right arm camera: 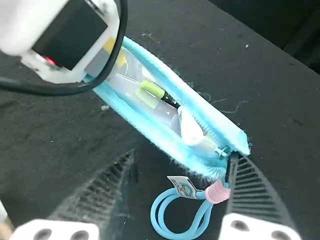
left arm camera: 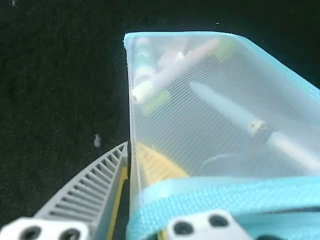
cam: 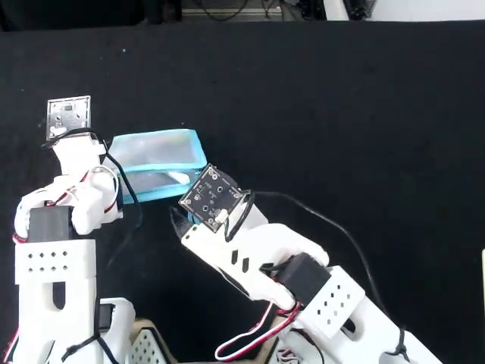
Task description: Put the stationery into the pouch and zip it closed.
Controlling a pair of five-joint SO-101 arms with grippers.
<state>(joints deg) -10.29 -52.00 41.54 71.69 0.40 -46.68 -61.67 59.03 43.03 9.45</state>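
The translucent mesh pouch with turquoise fabric edging has one end held up off the black cloth surface, and both arms meet it, one at each end.

The left claw is clamped on one short end of the pouch. Its grey ribbed finger presses against the outside of the mesh, and its yellow-padded finger shows through the mesh on the other side, so the pouch wall is pinched between them.

Inside the pouch, the left wrist view shows a white pen lying diagonally and a pale blue pen beside it. Through the pouch's mouth, the right wrist view shows a pen with a lime-green cap and a white rounded piece nearer the zipper end.

The pouch's mouth gapes along most of its length, and the small metal zipper slider sits at the end away from the left claw. A pink bead, a little printed tag and a turquoise cord loop hang from the slider and rest on the surface just beyond that end.

The right claw stands with its fingers spread wide on either side of this slider end, holding nothing. One dark ribbed finger is right beside the slider's turquoise pull tab, though I cannot tell if they touch.
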